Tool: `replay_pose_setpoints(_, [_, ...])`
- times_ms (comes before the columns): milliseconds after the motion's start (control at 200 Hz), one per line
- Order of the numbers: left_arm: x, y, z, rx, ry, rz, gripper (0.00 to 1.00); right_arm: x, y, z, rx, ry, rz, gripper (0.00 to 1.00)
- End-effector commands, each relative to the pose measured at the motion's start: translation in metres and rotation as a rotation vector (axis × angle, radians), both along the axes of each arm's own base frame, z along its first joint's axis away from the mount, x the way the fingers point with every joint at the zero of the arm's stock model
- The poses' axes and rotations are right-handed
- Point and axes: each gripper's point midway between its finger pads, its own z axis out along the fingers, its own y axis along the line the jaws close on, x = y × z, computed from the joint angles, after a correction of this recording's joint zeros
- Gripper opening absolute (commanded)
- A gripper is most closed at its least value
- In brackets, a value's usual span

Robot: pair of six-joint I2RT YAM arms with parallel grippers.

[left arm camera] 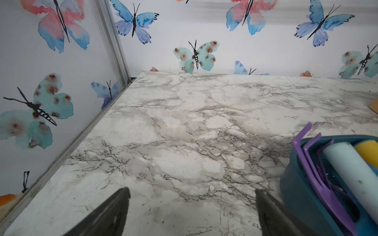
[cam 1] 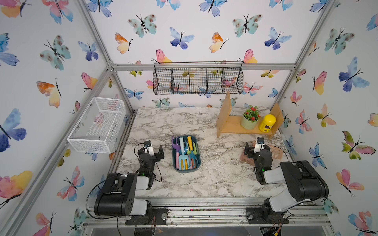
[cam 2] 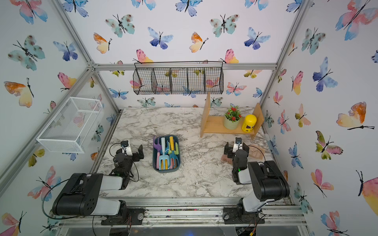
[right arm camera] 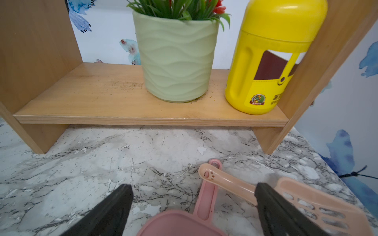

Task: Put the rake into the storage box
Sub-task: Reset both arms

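Butterfly walls stand all around a marble desk [cam 1: 214, 183]. Just to the right of the left tool [left arm camera: 192, 191] sits the box [cam 1: 185, 171], near it but not touching. It is between the two tools, I think so that either arm can reach it.

The rake [left arm camera: 307, 161] is, I think, the purple one with long prongs. It lies inside the box, along the wall nearest the left tool. Its prongs are at the end far from the tool and poke up over the rim. It lies the long way, most likely because the box is only about as long as it is. A pale blue fork [cam 1: 182, 161] and other garden toys lie packed beside it, so I cannot be fully sure which one is the rake.

The left tool is spread as wide as it goes and has nothing in it. Only bare desk shows in its gap.

The right tool [right arm camera: 193, 186] is well apart from the box. It is wide open too, with nothing in its grip. Below it lie a pink pan [right arm camera: 180, 222] and a peach scoop [right arm camera: 306, 196]. It does not touch them. Straight ahead of it is a shelf [right arm camera: 122, 120] with a pot [right arm camera: 176, 61] and a bottle [right arm camera: 266, 71].

Both tools are empty, so I think the job is done.
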Motion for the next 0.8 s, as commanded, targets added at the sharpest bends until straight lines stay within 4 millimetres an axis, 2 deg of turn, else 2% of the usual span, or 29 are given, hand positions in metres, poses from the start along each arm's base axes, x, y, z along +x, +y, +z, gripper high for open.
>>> replay_pose_setpoints(0, [0.0032, -0.0042, 0.0062, -0.009, -0.014, -0.028, 0.99, 0.0004, 0.0024, 0.0047, 0.017, -0.019, 0.015, 0.99])
replay_pose_setpoints(796, [0.0057, -0.0032, 0.0050, -0.033, -0.002, -0.052, 0.99, 0.0004, 0.0024, 0.0042, 0.016, -0.017, 0.015, 0.99])
